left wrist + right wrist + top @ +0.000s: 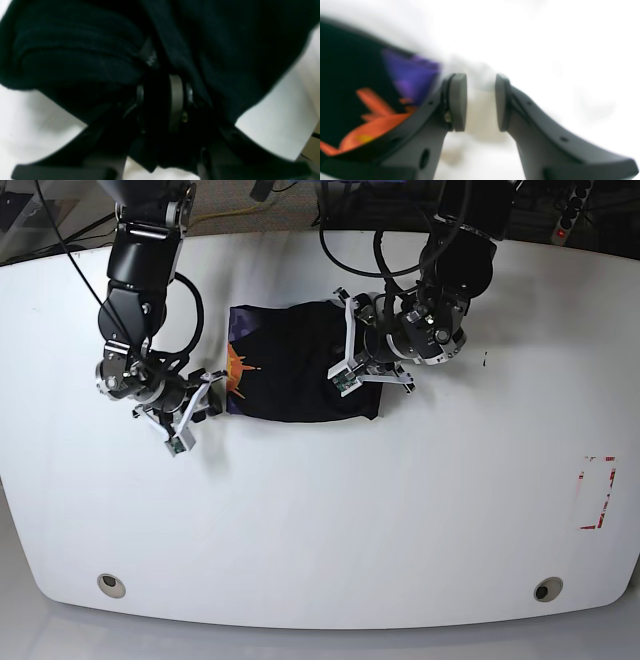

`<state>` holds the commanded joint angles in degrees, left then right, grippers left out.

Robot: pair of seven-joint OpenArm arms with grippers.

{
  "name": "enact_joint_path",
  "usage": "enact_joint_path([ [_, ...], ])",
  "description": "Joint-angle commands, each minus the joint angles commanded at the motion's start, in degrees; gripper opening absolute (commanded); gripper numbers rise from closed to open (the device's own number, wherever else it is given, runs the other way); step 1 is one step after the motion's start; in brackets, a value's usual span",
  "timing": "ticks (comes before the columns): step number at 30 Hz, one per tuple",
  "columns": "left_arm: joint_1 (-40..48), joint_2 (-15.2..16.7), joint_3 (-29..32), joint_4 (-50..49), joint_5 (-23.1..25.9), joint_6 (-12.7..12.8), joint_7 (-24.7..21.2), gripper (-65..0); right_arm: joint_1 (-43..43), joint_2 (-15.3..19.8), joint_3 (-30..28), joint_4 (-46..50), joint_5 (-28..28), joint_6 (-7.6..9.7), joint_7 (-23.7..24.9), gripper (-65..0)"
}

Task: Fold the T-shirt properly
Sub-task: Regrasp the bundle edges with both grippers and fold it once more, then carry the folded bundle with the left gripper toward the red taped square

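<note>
The white table [320, 520] carries the T-shirt [295, 365] — folded into a compact black rectangle at centre rear, with an orange-and-purple print at its edge nearest the right arm; the left gripper [163, 100] is clamped on a bunched fold of black cloth (pads pressed into the fabric); the right gripper [480, 102] stands just beside the print edge — fingers parted, nothing between them.

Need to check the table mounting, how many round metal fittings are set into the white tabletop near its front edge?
2. One round fitting sits near the table's front left corner in the base view, the other near the front right corner.
</note>
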<state>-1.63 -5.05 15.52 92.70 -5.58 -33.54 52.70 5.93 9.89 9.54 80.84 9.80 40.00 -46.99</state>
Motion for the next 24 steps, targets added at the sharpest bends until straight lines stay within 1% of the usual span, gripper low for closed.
enact_joint_path([
  [5, -0.53, -2.81, -5.71, 0.35, -0.18, -0.26, 0.00, -54.6, -5.98, -3.25, -5.71, 7.91, -0.44, 0.00, -0.53, -47.4],
  [8, -1.85, -5.01, -8.62, 3.96, -0.18, -0.35, 0.00, -54.6, -8.26, -4.66, -8.09, 11.69, -0.44, 0.00, -2.99, -47.4],
  [10, -2.11, -6.77, -10.46, 7.74, -0.18, -0.35, 0.09, -54.6, -9.49, -6.42, -10.81, 14.33, -0.44, 0.00, -4.84, -47.6],
  [12, -2.11, -7.74, -11.52, 10.29, -0.18, -0.35, 0.09, -54.6, -10.20, -7.30, -13.01, 16.00, -0.44, 0.00, -5.63, -47.6],
  [14, -2.11, -8.53, -12.57, 13.36, -0.18, -0.35, 0.09, -54.6, -10.37, -8.70, -17.05, 17.41, -0.44, 0.00, -6.77, -47.6],
  [18, -2.11, -8.70, -13.01, 16.62, 0.09, -0.26, 0.35, -54.4, -10.29, -11.78, -24.62, 17.41, -0.53, 0.00, -7.74, -47.6],
  [19, -2.11, -8.62, -13.01, 16.70, 0.18, -0.26, 0.35, -54.3, -10.02, -12.48, -25.67, 17.32, -0.53, 0.00, -7.74, -47.6],
  [22, -2.02, -8.44, -12.84, 16.70, 0.26, -0.18, 0.35, -54.2, -9.85, -13.89, -27.16, 17.93, -0.44, 0.00, -8.00, -47.6],
  [24, -1.76, -8.26, -12.66, 16.79, 0.26, -0.09, 0.35, -54.2, -9.58, -13.89, -26.90, 19.96, -0.53, 0.00, -9.05, -47.6],
])
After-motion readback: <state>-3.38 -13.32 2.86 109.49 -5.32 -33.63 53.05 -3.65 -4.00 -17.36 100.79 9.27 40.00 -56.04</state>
